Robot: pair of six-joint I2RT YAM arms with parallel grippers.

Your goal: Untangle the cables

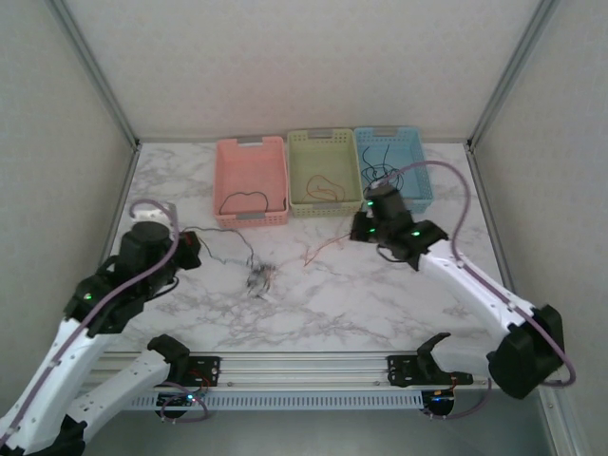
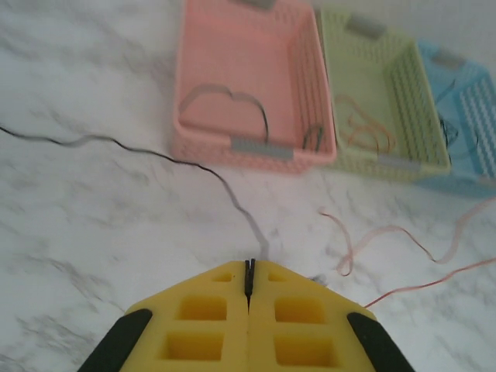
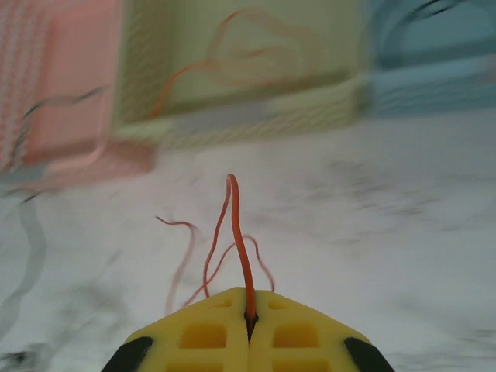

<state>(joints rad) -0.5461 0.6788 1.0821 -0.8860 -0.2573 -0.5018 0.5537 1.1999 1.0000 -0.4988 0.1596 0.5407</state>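
Three pastel plastic baskets at upper centre hold freed wires; a small knotted clump lies mid-frame. Left jaws pinch a black wire, right jaws an orange-red wire.

I log three baskets in a row at the table's far side: left basket, middle basket, right basket, a cable in each. Before them lies the clump of cables, between left gripper and right gripper.

A robot-testing lab booth: an aluminium rail fronting a marble-print table, boxed by plain white panels.
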